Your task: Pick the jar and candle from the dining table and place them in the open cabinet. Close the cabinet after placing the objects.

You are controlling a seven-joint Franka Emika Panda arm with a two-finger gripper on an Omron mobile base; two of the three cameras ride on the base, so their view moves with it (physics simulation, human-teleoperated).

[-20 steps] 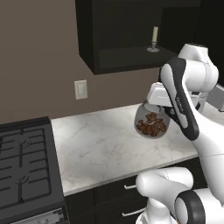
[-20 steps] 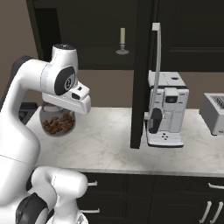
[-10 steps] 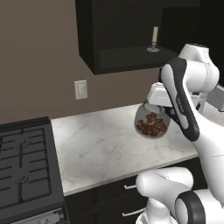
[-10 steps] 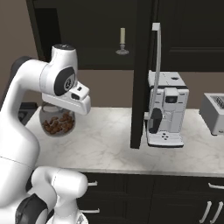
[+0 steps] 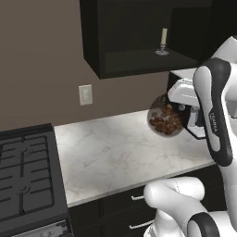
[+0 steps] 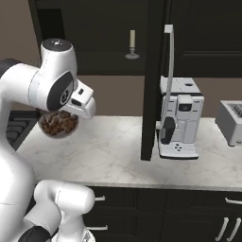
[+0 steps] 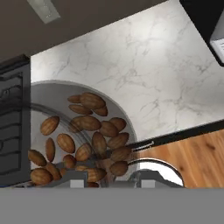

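Observation:
My gripper is shut on the jar, a round clear glass jar of brown nuts, and holds it in the air above the marble counter. In the right base view the jar hangs below the hand, left of the open cabinet door. In the hand view the jar sits right against the fingertips. The cream candle stands on its silvery holder on the shelf inside the open black cabinet, higher than the jar; the candle is also in the right base view. The dining table is out of view.
A coffee machine stands on the counter just right of the open door, with its long silver handle. A toaster sits at the far right. A black stove borders the counter on the left, and a wall outlet is above it.
The arm has lifted a little, and the jar in the gripper has risen slightly toward the cabinet. The candle and the door have not moved.

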